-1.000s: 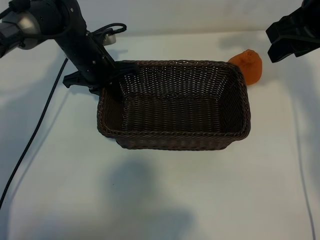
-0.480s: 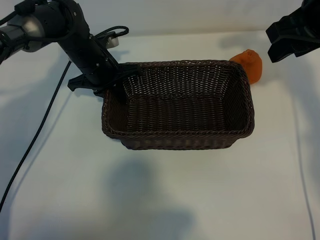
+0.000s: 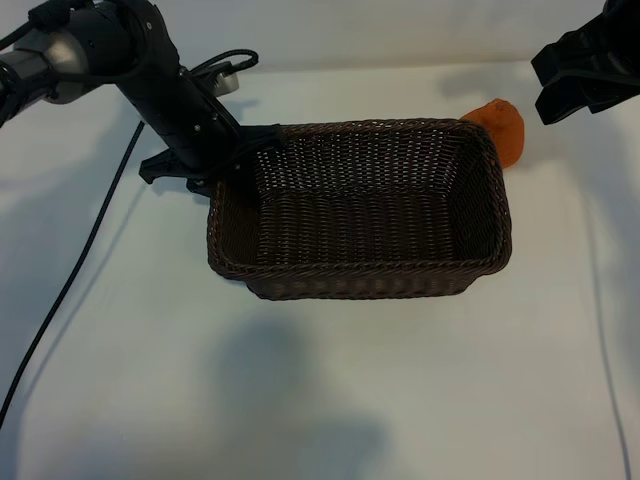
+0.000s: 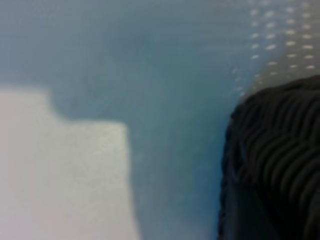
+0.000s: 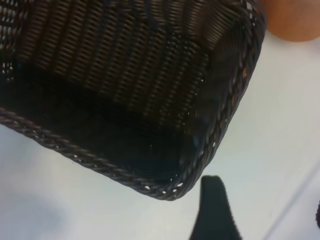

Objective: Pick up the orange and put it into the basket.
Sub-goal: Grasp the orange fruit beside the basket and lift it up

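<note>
The near part of the white surface [image 3: 320,400] carries nothing but shadows, with a black cable [image 3: 60,290] trailing along its left side. In the middle sits the basket [image 3: 360,285], dark woven wicker with nothing visible inside it.

At the basket's far-left corner the left end effector [image 3: 232,160] reaches down against the rim. It touches or straddles the wicker there, but whether its fingers clamp the rim or stand free of it cannot be told from these views.

Farther back, just beyond the basket's far-right corner, the orange [image 3: 499,129] rests on the surface, touching or nearly touching the outside of the rim. Above and to its right hangs the right end effector [image 3: 585,78], released and holding nothing, apart from the fruit.

As a judgement, the task has barely begun: the orange is not yet picked up, so the reach, the grasp, the lift over the rim and the release into the basket all remain.

The exterior view alone shows both arms and the whole layout. The right wrist view adds a close look into the basket's corner with the orange at the frame's edge and one dark fingertip [image 5: 214,210]. The left wrist view gives only a blurred stretch of wicker beside the pale surface.
</note>
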`<action>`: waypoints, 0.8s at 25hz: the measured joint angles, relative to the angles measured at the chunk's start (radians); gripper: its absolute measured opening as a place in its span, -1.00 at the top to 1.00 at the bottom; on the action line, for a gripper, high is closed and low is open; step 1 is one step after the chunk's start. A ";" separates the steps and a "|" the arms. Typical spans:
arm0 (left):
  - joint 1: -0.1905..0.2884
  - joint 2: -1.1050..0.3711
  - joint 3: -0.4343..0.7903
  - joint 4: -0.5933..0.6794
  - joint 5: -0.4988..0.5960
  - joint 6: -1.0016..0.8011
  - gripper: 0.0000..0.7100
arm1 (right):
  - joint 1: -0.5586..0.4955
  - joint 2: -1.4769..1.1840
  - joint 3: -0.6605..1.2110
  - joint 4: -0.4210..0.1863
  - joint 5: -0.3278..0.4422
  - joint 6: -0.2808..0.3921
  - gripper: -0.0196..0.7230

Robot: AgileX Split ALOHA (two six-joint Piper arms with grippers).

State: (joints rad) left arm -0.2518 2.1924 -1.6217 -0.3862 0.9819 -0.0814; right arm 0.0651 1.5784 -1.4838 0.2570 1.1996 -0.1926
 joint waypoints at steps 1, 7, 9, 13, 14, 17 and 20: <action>0.000 0.000 0.000 -0.002 0.000 0.000 -0.11 | 0.000 0.000 0.000 0.000 -0.001 0.000 -0.32; 0.000 -0.004 -0.001 -0.005 0.017 0.000 -0.46 | 0.000 0.000 0.000 0.000 -0.003 0.000 -0.32; 0.000 -0.014 -0.001 -0.004 0.037 0.000 -0.48 | 0.000 0.000 0.000 0.000 -0.007 0.000 -0.32; 0.000 -0.044 -0.013 0.017 0.083 0.000 -0.48 | 0.000 0.000 0.000 0.000 -0.013 0.000 -0.32; 0.000 -0.057 -0.012 0.024 0.099 0.000 -0.48 | 0.000 0.000 0.000 0.000 -0.013 0.000 -0.32; 0.001 -0.094 -0.014 0.049 0.155 0.000 -0.48 | 0.000 0.000 0.000 0.000 -0.014 0.000 -0.32; 0.001 -0.138 -0.014 0.081 0.193 -0.002 -0.48 | 0.000 0.000 0.000 0.000 -0.014 0.000 -0.32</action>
State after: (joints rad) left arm -0.2509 2.0549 -1.6360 -0.3049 1.1750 -0.0837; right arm 0.0651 1.5784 -1.4838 0.2570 1.1860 -0.1926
